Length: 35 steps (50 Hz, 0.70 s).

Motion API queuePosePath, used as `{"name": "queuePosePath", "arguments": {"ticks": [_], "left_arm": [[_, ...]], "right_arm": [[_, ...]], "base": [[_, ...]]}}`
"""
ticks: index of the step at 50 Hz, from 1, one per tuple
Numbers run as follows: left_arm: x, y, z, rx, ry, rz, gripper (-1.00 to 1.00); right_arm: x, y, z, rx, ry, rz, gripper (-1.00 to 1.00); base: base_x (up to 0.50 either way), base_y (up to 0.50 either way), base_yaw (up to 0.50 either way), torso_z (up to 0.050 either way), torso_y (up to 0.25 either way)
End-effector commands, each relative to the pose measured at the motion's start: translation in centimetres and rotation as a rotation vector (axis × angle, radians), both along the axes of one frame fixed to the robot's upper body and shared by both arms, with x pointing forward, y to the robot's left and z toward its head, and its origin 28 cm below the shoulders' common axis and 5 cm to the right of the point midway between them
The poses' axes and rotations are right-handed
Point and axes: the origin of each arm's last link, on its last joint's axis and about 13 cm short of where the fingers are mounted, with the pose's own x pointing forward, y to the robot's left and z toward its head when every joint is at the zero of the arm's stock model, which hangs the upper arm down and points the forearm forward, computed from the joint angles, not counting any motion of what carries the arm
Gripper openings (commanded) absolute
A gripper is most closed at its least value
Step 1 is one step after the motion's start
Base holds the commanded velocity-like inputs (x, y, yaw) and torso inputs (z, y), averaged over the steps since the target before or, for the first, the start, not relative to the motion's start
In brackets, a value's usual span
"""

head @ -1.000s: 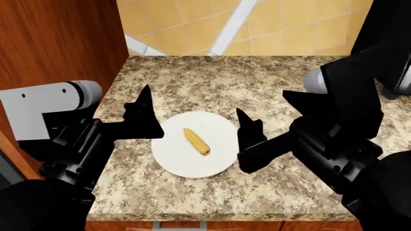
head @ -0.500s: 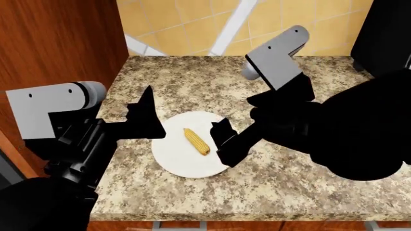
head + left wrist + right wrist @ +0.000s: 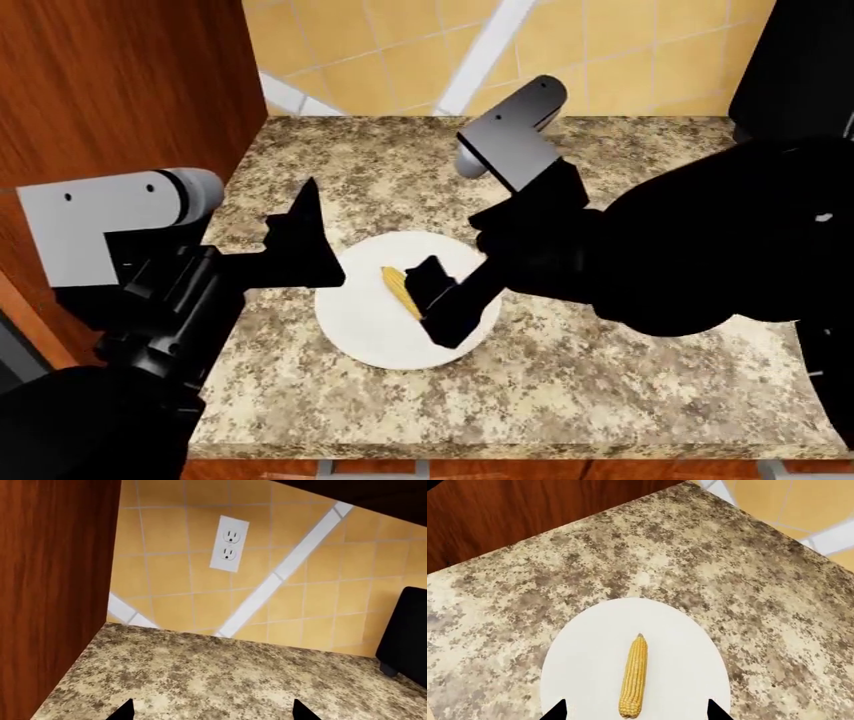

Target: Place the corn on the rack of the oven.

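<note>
Under the right end effector (image 3: 434, 300): lining up on the corn (image 3: 634, 676)
Its fingers are standing apart, straddling the cob on the plate (image 3: 580, 650); descending centred, closing across the width, should be best.

The head view looks steeply down on the tabletop (image 3: 601, 370) and plate (image 3: 367, 335). The right wrist view looks down close over the same plate (image 3: 587, 655). The left wrist view faces low across the tabletop (image 3: 220, 675) toward the wall (image 3: 313, 585).

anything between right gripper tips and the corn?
Nothing. In the right wrist view only bare white plate lies between the right gripper tips and the corn, which sits centred in the open gap, untouched.
</note>
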Motion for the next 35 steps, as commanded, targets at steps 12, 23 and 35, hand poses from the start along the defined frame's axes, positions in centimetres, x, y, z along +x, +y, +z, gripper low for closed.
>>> {"name": "queuePosePath", "arguments": {"ticks": [12, 23, 35], "left_arm": [[0.0, -0.3, 0.9, 0.003, -0.026, -0.019, 1.0], [0.3, -0.3, 0.1, 0.009, -0.006, -0.013, 1.0], [0.8, -0.1, -0.2, 0.022, -0.001, -0.005, 1.0]], "right_arm": [[3.2, 0.7, -2.1, -0.016, 0.045, 0.01, 1.0], [4.6, 0.6, -3.2, 0.023, 0.047, -0.02, 1.0], [5.7, 1.4, -4.0, 0.078, 0.055, 0.03, 1.0]], "base": [[0.0, 0.0, 0.0, 0.0, 0.0], [0.0, 0.0, 0.0, 0.0, 0.0], [0.0, 0.0, 0.0, 0.0, 0.0]]}}
